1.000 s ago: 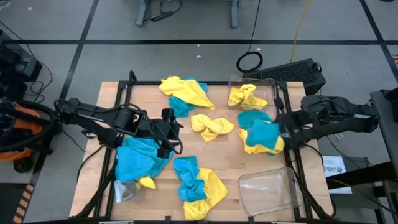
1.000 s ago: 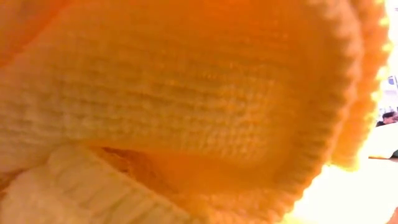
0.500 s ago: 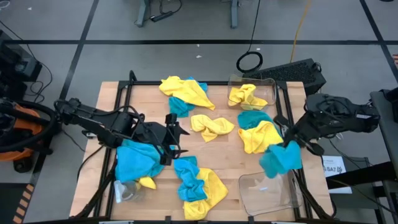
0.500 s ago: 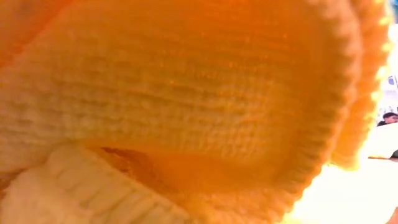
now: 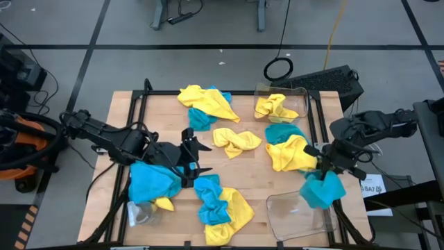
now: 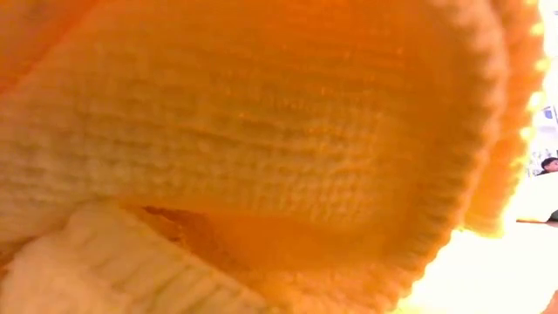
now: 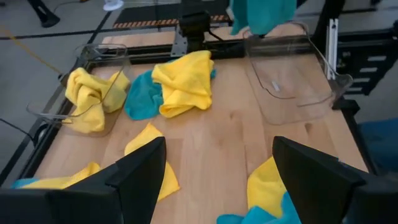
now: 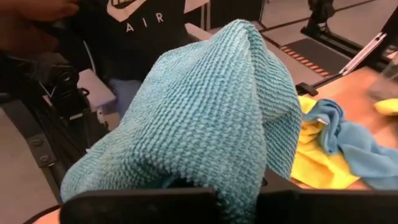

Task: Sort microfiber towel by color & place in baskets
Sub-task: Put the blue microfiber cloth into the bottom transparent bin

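Observation:
My right gripper (image 5: 323,168) is shut on a turquoise towel (image 5: 320,190), which hangs over the far right part of the clear near-right basket (image 5: 300,214). The far basket (image 5: 297,94) holds a yellow towel (image 5: 274,107). My left gripper (image 5: 198,158) is open above the table's middle left, between a turquoise heap (image 5: 152,182) and a turquoise-and-yellow heap (image 5: 218,205); nothing is between its fingers (image 7: 134,180). More towels lie loose on the table. A yellow towel (image 6: 261,157) fills the low view. My right gripper pinches a bunched part of the turquoise towel (image 8: 239,183) between its two fingers; how many layers it has I cannot tell. The fingers slant downward from the table's right side. The towel is lifted clear and hangs slack below them, above the near basket.
Loose heaps lie at the far middle (image 5: 205,103), the centre (image 5: 236,141) and the right, where a yellow towel lies on a turquoise one (image 5: 288,149). A small clear round object (image 5: 139,214) sits at the near left. A black frame (image 5: 139,104) borders the tabletop. A person (image 8: 143,31) stands at the table's near side.
My right gripper has lifted the turquoise towel off the yellow towel at the right and carried it toward the near edge, over the near basket, turning as it went. The yellow towel stays behind. My left gripper has rolled and shifted slightly toward the near edge, staying open.

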Robot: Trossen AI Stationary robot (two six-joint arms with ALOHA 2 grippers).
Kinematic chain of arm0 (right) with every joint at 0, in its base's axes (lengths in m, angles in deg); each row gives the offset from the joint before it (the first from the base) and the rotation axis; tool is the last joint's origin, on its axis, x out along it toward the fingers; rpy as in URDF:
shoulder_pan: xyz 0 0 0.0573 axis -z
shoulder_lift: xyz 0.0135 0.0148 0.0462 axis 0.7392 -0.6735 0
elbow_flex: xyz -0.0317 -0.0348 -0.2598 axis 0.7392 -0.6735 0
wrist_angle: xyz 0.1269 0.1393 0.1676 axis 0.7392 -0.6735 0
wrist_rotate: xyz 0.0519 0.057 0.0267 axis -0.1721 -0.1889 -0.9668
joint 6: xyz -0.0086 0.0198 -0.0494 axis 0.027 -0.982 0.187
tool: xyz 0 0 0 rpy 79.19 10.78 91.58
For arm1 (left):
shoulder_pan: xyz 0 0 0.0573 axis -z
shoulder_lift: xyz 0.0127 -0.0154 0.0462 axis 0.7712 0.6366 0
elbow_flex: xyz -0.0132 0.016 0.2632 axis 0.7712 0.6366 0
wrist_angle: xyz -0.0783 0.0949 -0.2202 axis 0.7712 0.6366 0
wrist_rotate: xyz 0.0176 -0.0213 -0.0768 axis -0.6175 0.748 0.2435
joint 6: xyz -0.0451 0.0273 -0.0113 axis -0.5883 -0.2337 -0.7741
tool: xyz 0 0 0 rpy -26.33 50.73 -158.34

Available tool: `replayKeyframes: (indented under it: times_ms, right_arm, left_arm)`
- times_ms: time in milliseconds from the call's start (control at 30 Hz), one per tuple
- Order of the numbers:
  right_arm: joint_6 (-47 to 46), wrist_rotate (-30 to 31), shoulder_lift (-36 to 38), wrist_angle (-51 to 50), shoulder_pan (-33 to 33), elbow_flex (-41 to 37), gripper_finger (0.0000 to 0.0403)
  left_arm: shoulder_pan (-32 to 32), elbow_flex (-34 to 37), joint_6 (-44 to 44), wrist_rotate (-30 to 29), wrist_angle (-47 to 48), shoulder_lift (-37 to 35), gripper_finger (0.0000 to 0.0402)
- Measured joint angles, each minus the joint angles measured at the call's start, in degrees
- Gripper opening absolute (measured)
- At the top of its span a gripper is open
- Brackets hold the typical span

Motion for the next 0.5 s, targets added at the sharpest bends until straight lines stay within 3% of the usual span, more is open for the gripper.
replayKeyframes:
  times_ms: [500]
  right_arm:
    - [-5.24, 2.78, -2.39, 12.57, -10.15, -11.33, 0.0000]
  left_arm:
    - [2.72, 0.00, -1.93, -5.27, -2.89, 0.00, 0.0301]
